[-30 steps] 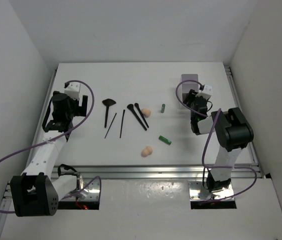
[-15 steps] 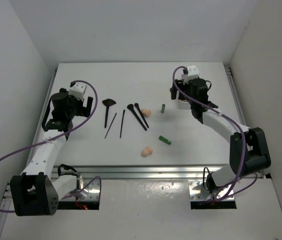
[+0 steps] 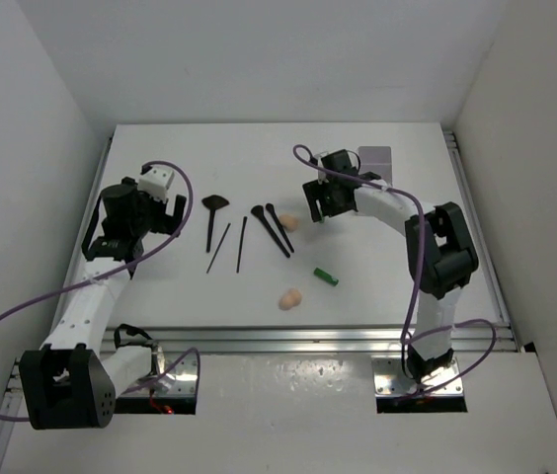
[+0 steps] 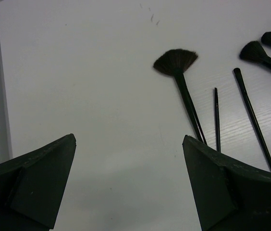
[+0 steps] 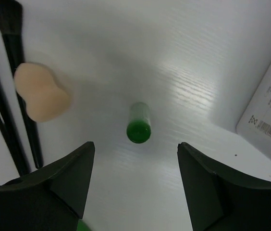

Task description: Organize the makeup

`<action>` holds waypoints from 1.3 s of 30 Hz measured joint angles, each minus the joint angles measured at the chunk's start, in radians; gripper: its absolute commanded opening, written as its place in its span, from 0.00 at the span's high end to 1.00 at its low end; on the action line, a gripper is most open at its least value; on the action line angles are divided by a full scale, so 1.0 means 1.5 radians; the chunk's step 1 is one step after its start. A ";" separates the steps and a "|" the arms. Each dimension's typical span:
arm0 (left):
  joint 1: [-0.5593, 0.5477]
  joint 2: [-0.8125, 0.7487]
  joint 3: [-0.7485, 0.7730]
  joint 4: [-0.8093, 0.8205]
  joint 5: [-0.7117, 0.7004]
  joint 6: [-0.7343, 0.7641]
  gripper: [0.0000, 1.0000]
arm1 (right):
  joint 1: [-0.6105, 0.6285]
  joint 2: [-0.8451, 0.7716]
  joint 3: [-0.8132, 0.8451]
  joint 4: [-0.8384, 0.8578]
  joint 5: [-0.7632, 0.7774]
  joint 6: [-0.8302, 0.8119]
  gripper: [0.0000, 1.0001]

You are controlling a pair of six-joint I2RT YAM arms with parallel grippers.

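The makeup lies mid-table. A fan brush (image 3: 213,205) (image 4: 176,62) and two thin sticks (image 3: 221,245) (image 3: 242,243) are on the left. Two black brushes (image 3: 273,228) lie beside a peach sponge (image 3: 289,223) (image 5: 41,92). A second sponge (image 3: 290,297) and a lying green tube (image 3: 326,277) are nearer the bases. My right gripper (image 3: 313,204) (image 5: 135,145) hangs open just short of an upright green tube (image 5: 138,123), which stands apart from both fingers. My left gripper (image 3: 168,211) (image 4: 128,139) is wide open over bare table, left of the fan brush.
A white box (image 3: 375,158) (image 5: 270,91) stands upright at the back right, behind my right wrist. White walls close the table on the left, back and right. An aluminium rail (image 3: 308,339) runs along the near edge.
My right arm has swung left from the white box to the upright green tube, its jaws opening wider. My left gripper has barely shifted.
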 measured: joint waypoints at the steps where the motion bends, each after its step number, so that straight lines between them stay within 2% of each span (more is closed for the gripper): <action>1: 0.000 -0.006 0.000 -0.005 -0.001 -0.001 0.00 | 0.000 0.006 0.003 -0.010 0.010 0.003 0.32; 6: 0.000 -0.042 0.000 -0.012 -0.010 -0.002 0.00 | 0.002 0.023 0.024 -0.023 0.042 0.008 0.35; 14: 0.000 -0.051 0.000 -0.017 -0.021 -0.010 0.00 | 0.003 0.085 0.071 -0.020 0.045 0.011 0.57; 16: 0.000 -0.050 0.000 -0.017 -0.024 -0.010 0.00 | 0.004 0.094 0.080 -0.021 0.045 0.012 0.64; 17: 0.000 -0.050 0.000 -0.017 -0.025 -0.009 0.00 | 0.004 0.096 0.084 -0.021 0.046 0.012 0.72; 19: 0.000 -0.050 0.000 -0.017 -0.028 -0.010 0.00 | 0.004 0.096 0.089 -0.022 0.047 0.014 0.83; 20: 0.000 -0.050 0.000 -0.017 -0.029 -0.009 0.00 | 0.004 0.096 0.091 -0.022 0.047 0.014 0.95; 21: 0.000 -0.050 0.000 -0.017 -0.030 -0.009 0.00 | 0.004 0.096 0.092 -0.022 0.048 0.014 1.00; 27: 0.000 -0.050 0.000 -0.017 -0.034 -0.008 0.00 | 0.004 0.081 0.086 -0.026 0.052 0.019 1.00; 31: 0.000 -0.049 0.000 -0.017 -0.037 -0.004 0.00 | -0.006 -0.007 0.036 -0.007 0.068 0.022 1.00; 35: 0.000 -0.048 0.000 -0.017 -0.037 0.001 0.00 | -0.068 -0.134 -0.015 0.033 0.090 0.043 1.00; 39: 0.000 -0.044 0.000 -0.016 -0.037 0.003 0.00 | -0.135 -0.177 -0.029 0.062 0.122 0.062 1.00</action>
